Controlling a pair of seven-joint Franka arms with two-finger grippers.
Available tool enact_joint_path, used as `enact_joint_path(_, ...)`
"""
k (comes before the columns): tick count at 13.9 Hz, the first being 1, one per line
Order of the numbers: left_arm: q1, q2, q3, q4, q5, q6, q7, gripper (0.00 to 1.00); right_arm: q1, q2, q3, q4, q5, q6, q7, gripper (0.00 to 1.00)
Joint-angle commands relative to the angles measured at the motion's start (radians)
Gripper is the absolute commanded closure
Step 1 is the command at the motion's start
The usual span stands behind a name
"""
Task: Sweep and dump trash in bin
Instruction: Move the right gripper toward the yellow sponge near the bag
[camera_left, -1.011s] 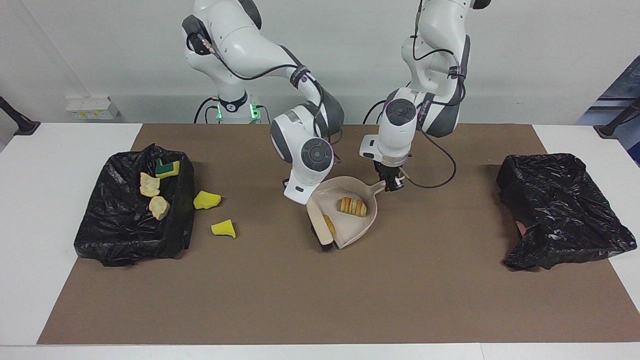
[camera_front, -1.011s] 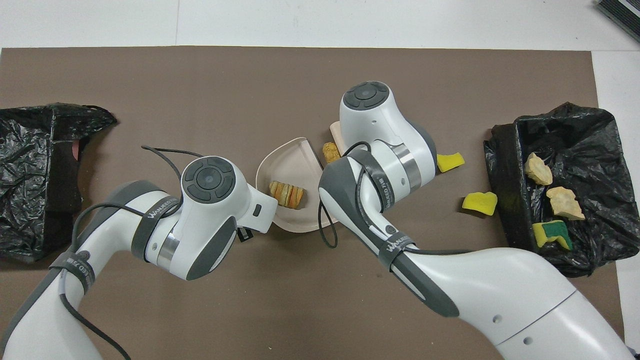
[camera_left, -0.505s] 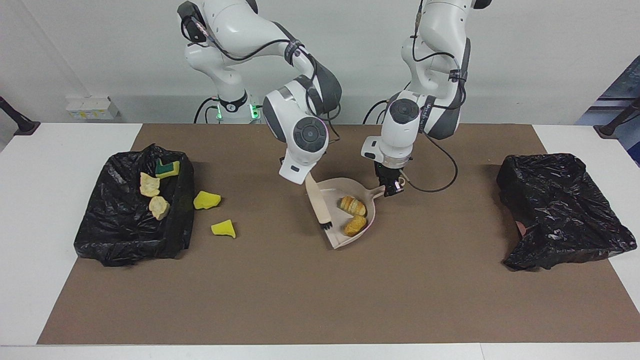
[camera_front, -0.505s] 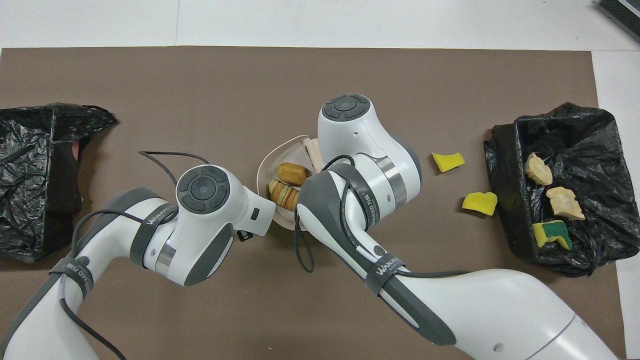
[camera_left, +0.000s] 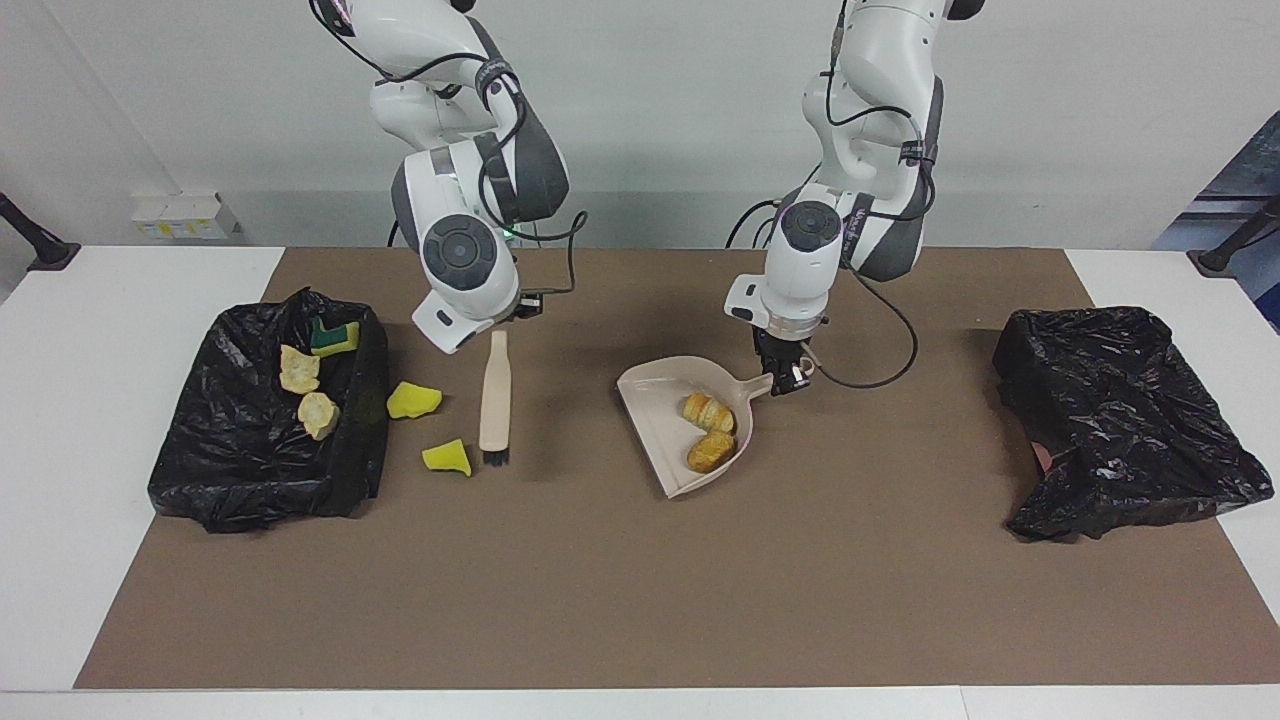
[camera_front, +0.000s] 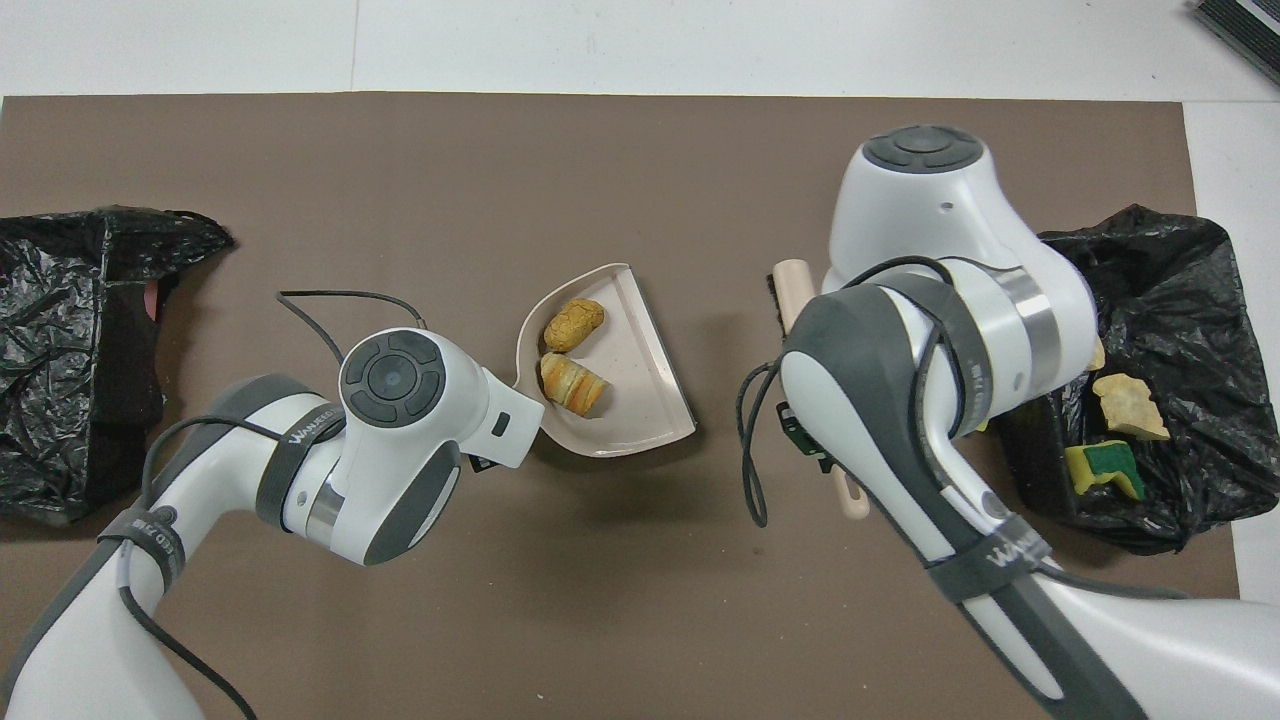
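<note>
My left gripper (camera_left: 787, 378) is shut on the handle of the beige dustpan (camera_left: 655, 400), which rests on the brown mat. Two golden-brown bread lumps (camera_left: 708, 411) (camera_left: 710, 452) lie in the pan (camera_front: 640, 400). My right gripper (camera_left: 500, 330) is shut on the top of the beige brush (camera_left: 493, 400), which hangs bristles down beside a yellow sponge chunk (camera_left: 447, 457). A second yellow chunk (camera_left: 413, 400) lies against the black-bagged bin (camera_left: 360, 440). In the bin lie two pale bread lumps (camera_left: 299, 369) (camera_left: 318, 413) and a green-backed sponge (camera_left: 335, 338).
Another black bag (camera_left: 1120, 420) sits at the left arm's end of the mat (camera_front: 70, 350). In the overhead view the right arm covers the loose sponge chunks and part of the bin (camera_front: 1190, 290). White table borders the mat.
The brush pushed a second bread lump into the dustpan. The right arm then carried the brush away toward the bin, and is still moving beside the yellow chunks. The left gripper and pan barely moved.
</note>
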Motion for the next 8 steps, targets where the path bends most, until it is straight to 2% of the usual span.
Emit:
enact_joint_path(1, -0.04, 0.014, 0.004, 0.068, 0.068, -0.115, -0.052, 1.0, -0.046, -0.154, 0.013, -0.268, -0.058, 0.178, 0.018, 1.0)
enact_joint_path(4, -0.072, 0.013, -0.005, 0.097, 0.11, -0.198, -0.161, 1.0, -0.044, -0.198, 0.013, -0.329, -0.174, 0.139, 0.029, 1.0)
enact_joint_path(7, -0.117, 0.013, -0.006, 0.125, 0.11, -0.266, -0.203, 1.0, -0.038, -0.264, 0.016, -0.434, -0.359, 0.166, 0.058, 1.0)
enact_joint_path(8, -0.12, 0.013, -0.007, 0.117, 0.11, -0.268, -0.204, 1.0, -0.049, -0.277, 0.016, -0.46, -0.358, 0.177, 0.055, 1.0)
